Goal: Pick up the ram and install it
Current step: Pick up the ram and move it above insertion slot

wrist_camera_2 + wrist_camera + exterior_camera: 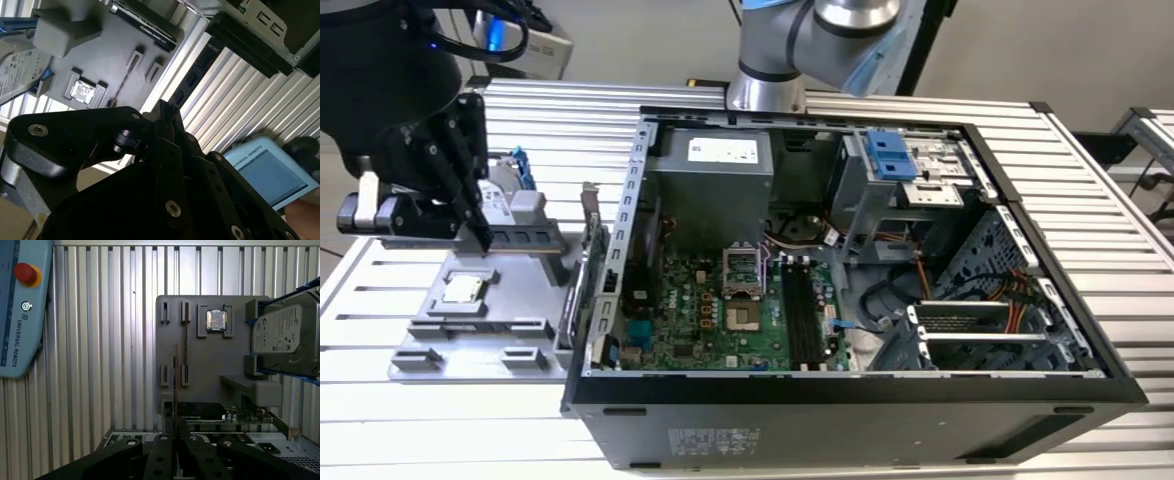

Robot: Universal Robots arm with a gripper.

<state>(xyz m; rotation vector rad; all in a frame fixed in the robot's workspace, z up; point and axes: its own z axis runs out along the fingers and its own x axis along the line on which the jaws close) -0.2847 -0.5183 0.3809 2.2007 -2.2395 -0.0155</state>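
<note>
Closest to the lens in the first wrist view, my fingers [164, 455] sit at the lower middle of the frame. They are pressed onto a thin dark stick seen edge-on, which I take for the ram [175, 385]. It runs straight up the frame from between them. Its long axis is parallel to what looks like a second stick [186, 345], which stands on edge in the grey tray [210, 365] behind it. I judge the ram to hang clear of the tray, since its line crosses the tray's lower edge without a break. A small square chip [216, 320] sits in its pocket in the upper middle, and a hard drive [285, 335] sits at the right edge.

In the exterior view I hover over that tray at the left of the frame, above the slatted table [1107, 230]. The black memory slots [803, 310] lie well apart from me, toward the exterior view's right, in the floor of the open computer case [854, 388]. Their long axis runs from top to bottom of that frame. I can tell from here that the ram's length sits roughly square to that line.
</note>
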